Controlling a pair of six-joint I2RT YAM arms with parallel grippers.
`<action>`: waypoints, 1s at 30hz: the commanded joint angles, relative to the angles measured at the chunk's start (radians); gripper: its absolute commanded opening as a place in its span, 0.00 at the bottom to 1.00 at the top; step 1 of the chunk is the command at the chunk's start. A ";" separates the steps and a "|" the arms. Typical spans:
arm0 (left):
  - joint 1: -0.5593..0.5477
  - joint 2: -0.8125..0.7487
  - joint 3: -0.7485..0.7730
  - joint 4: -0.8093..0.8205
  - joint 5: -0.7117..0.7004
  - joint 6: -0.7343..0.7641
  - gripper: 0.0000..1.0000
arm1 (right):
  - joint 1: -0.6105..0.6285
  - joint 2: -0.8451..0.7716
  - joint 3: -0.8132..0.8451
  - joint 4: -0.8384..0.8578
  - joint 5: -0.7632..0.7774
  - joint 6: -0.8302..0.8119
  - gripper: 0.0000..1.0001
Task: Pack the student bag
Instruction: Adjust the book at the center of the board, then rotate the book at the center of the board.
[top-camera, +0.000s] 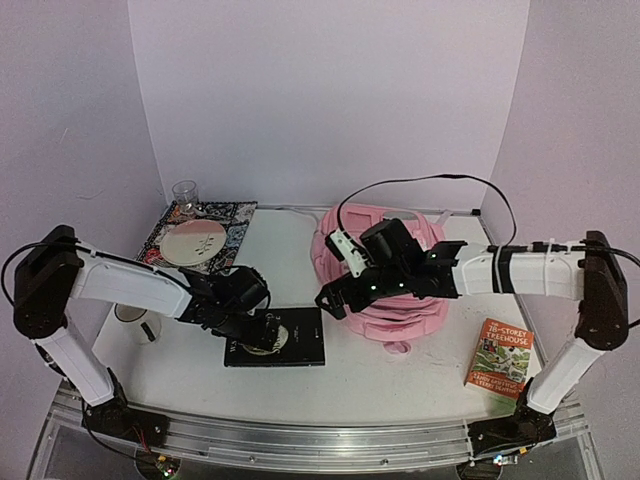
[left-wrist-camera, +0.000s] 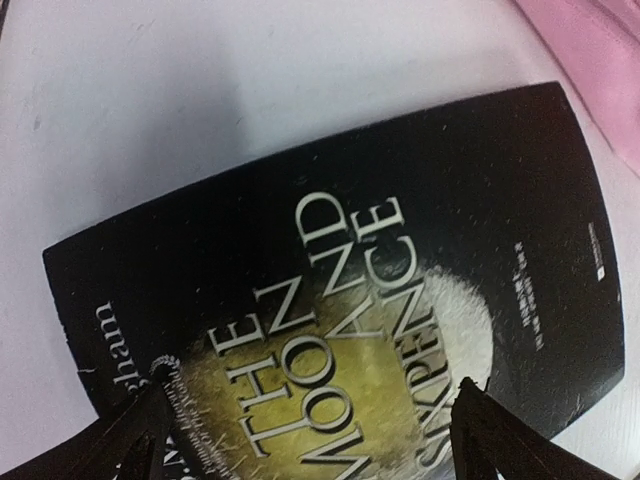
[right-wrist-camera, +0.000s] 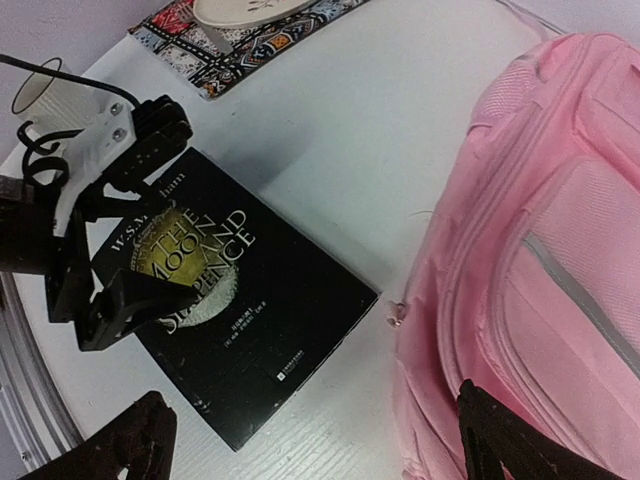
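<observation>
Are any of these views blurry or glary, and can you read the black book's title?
Left wrist view: on the black book the title is readable but soft, with a pale sheen; the student bag in the corner is blurred. Right wrist view: sharper, title clear. Top view: even light, faint shadows, the table edge bowed by the lens.

White table (top-camera: 400, 385), pale lilac walls (top-camera: 330, 100) behind

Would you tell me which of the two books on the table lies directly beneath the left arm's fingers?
The black book titled The Moon and Sixpence; the patterned placemat lies at the far left, and the Treehouse book at the near right.
</observation>
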 joint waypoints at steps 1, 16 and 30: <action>0.015 -0.170 -0.022 -0.160 0.025 -0.131 1.00 | 0.006 0.117 0.124 0.008 -0.065 -0.069 0.98; 0.032 -0.284 -0.178 -0.180 0.296 -0.461 0.93 | -0.007 0.484 0.440 -0.075 -0.201 -0.170 0.98; 0.050 -0.200 -0.224 0.014 0.400 -0.470 0.79 | -0.015 0.624 0.483 -0.131 -0.249 -0.159 0.98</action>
